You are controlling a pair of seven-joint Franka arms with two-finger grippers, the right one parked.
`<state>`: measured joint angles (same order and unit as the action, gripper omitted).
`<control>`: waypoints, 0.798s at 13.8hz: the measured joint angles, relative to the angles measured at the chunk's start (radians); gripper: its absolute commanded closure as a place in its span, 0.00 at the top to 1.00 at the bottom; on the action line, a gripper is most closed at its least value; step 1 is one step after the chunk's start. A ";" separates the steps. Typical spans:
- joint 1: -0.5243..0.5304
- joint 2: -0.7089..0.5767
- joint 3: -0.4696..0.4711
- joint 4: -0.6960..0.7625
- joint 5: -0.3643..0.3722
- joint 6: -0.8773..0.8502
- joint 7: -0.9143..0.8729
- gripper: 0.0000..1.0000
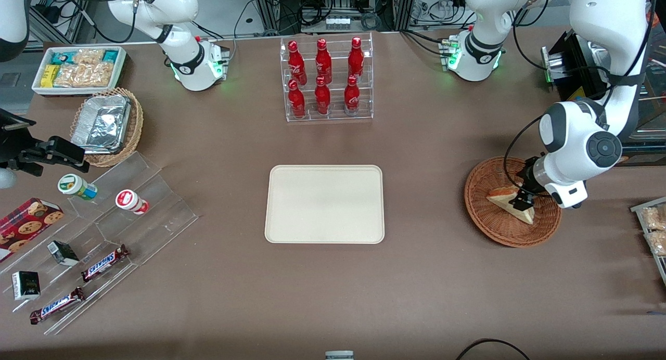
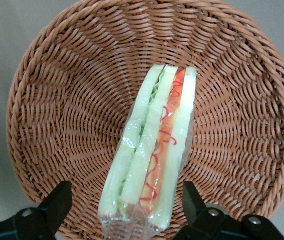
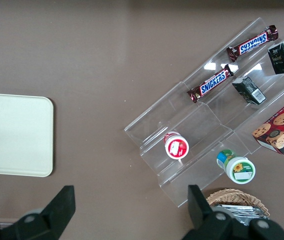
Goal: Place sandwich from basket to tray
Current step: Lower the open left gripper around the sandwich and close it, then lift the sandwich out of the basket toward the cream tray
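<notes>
One sandwich point(image 2: 152, 150) lies in the basket point(image 1: 494, 227) at the working arm's end of the table. The gripper point(image 1: 522, 197) is low over it, jaws spread wide, a finger point(image 2: 57, 205) on each side, not touching, nothing held. One tray point(image 1: 324, 204) sits bare mid-table, well apart, with open brown tabletop between. The arm hides part of the basket's rim. Six red bottles point(image 1: 323, 79) stand in a rack.
</notes>
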<state>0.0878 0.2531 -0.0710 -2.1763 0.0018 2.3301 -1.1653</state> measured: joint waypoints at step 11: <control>-0.001 -0.010 -0.001 0.056 0.032 -0.086 -0.012 0.19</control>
<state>0.0866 0.2433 -0.0718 -2.1200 0.0337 2.2443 -1.1777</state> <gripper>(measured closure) 0.811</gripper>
